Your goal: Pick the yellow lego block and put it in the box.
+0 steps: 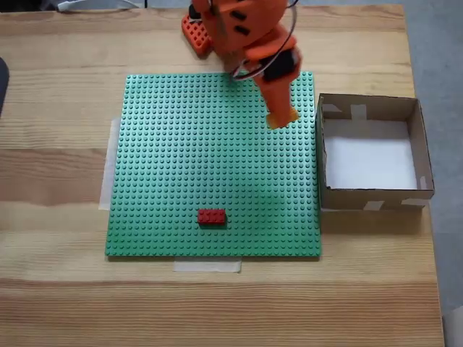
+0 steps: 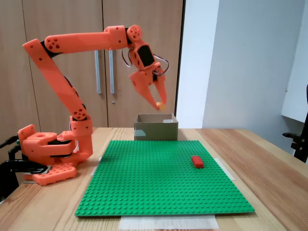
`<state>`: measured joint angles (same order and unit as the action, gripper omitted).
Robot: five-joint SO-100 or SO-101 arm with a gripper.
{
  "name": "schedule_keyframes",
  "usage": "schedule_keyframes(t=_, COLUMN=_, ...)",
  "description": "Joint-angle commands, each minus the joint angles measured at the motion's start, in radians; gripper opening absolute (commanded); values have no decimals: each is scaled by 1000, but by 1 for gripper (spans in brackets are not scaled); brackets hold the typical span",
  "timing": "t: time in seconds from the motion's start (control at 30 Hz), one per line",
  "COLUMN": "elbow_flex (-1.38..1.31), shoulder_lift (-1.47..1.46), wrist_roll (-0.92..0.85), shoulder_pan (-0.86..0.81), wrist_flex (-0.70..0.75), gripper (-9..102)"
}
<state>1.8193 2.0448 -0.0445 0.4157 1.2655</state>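
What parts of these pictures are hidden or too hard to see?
- Small yellow lego block: only a sliver shows between the orange end effector tips in a fixed view; from above, the end effector covers it.
- Brown cardboard box: its floor is hidden by its own front wall in the side view.
- Orange arm base: cut off by the top edge and covered by the arm.

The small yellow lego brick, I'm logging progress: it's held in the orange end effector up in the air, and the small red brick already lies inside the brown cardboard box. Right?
One detail is wrong. The small red lego brick lies on the green studded baseplate, not in the square brown cardboard box, as both fixed views show. The small yellow lego brick is indeed held aloft in the orange end effector.
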Motion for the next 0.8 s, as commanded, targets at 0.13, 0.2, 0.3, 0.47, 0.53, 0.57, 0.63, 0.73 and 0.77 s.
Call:
schedule_keyframes(t=0.13, elbow_flex=-60, shoulder_lift=6, wrist_roll=-20, shoulder_pan=43, wrist_flex=-95, gripper=-1)
schedule_keyframes(t=0.2, elbow_flex=-66, shoulder_lift=-5, wrist_roll=-32, shoulder_pan=61, wrist_flex=-109, gripper=-1)
schedule_keyframes(t=0.3, elbow_flex=-91, shoulder_lift=-26, wrist_roll=-23, shoulder_pan=84, wrist_flex=-123, gripper=-1)
schedule_keyframes(t=0.47, elbow_flex=-173, shoulder_lift=-89, wrist_roll=-12, shoulder_pan=155, wrist_flex=-115, gripper=-1)
schedule_keyframes(t=0.53, elbow_flex=-222, shoulder_lift=-121, wrist_roll=-12, shoulder_pan=192, wrist_flex=-83, gripper=-1)
schedule_keyframes(t=0.57, elbow_flex=-258, shoulder_lift=-143, wrist_roll=-6, shoulder_pan=212, wrist_flex=-60, gripper=-1)
schedule_keyframes(t=0.63, elbow_flex=-339, shoulder_lift=-189, wrist_roll=11, shoulder_pan=245, wrist_flex=-15, gripper=-1)
schedule_keyframes(t=0.73, elbow_flex=-453, shoulder_lift=-259, wrist_roll=23, shoulder_pan=284, wrist_flex=54, gripper=-1)
schedule_keyframes(t=0.77, elbow_flex=-485, shoulder_lift=-282, wrist_roll=20, shoulder_pan=293, wrist_flex=75, gripper=-1)
